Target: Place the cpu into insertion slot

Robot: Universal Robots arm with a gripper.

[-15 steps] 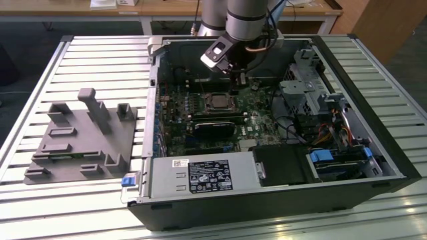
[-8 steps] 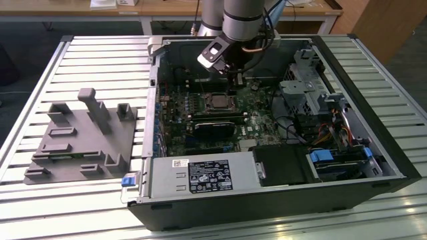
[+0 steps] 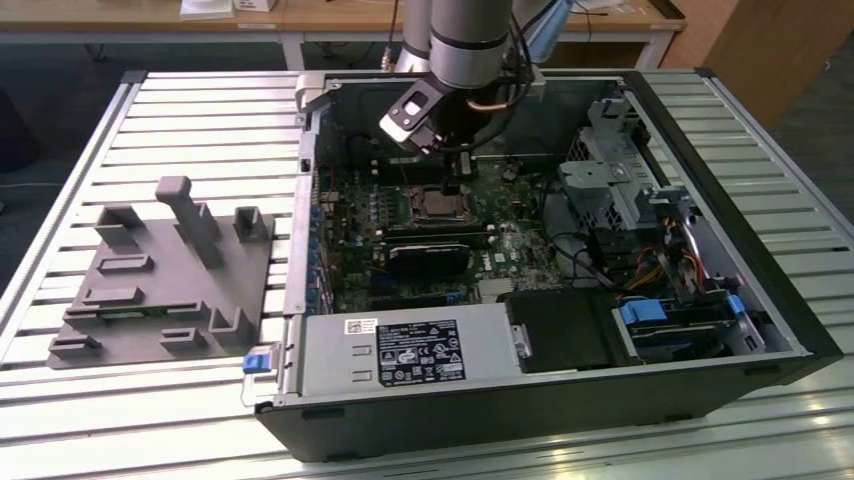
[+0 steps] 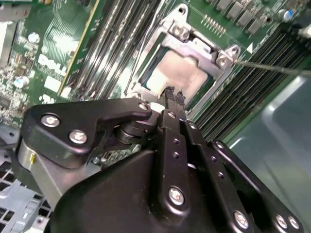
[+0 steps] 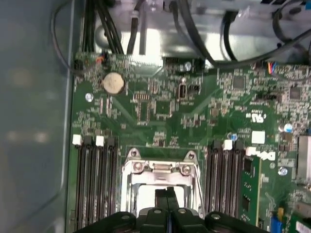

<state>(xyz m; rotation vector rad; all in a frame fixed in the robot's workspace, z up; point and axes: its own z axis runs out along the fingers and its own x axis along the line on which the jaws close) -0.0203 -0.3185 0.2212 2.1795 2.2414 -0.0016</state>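
Your gripper [image 3: 451,186] hangs inside the open computer case [image 3: 790,300], pointing down at the green circuit board [image 5: 160,116]. Its two black fingers [image 4: 167,126] are pressed together, closed, and you can see nothing held between them in either wrist view.

The insertion slot [image 3: 435,206] sits straight beneath the fingertips. In both wrist views the cpu [image 4: 179,74] [image 5: 145,198] lies flat inside the slot's silver metal frame [image 4: 197,44] [image 5: 160,168], with its pale grey top facing up at the hand. The tips of the gripper [image 4: 173,93] [image 5: 167,193] stand over one edge of the chip. You cannot tell from these views whether they touch it or hover just above it.

The thin wire lever [image 4: 272,67] runs out from a corner of the frame, away from the fingers. Long black memory slots [image 5: 95,179] flank the slot on both sides of the hand. A round silver coin battery [image 5: 113,83] sits on the board farther out from the fingertips, past the frame.

Well apart from the hand, outside the case, a grey moulded fixture [image 3: 160,280] rests on the slatted table [image 3: 80,420].
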